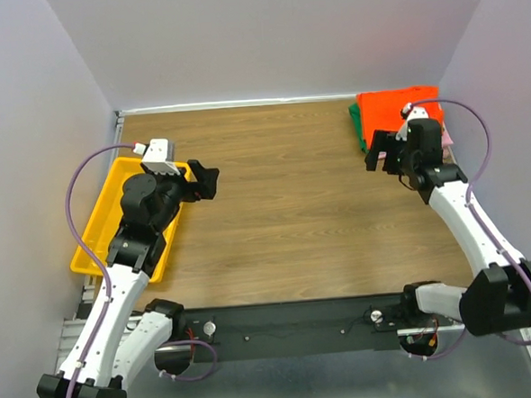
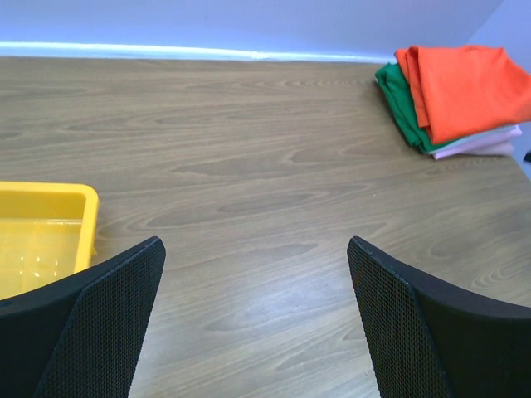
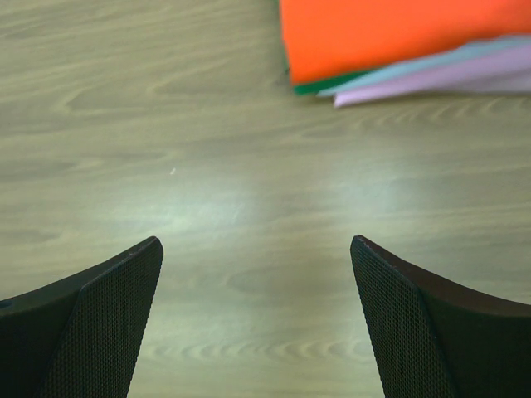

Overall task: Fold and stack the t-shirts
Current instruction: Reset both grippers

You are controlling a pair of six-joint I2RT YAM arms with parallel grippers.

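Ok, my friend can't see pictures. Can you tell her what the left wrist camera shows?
A stack of folded t-shirts, bright orange on top, sits at the far right corner of a wooden table. The left gripper hangs open over bare wood, its two black fingers at the bottom, holding nothing. A yellow tray peeks in at the left edge.

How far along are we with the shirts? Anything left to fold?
Done: the orange t-shirt lies folded on top of the green t-shirt and pink t-shirt. In hand: nothing; the left gripper and right gripper are open and empty. Left: no loose shirt shows on the table, so it looks finished.
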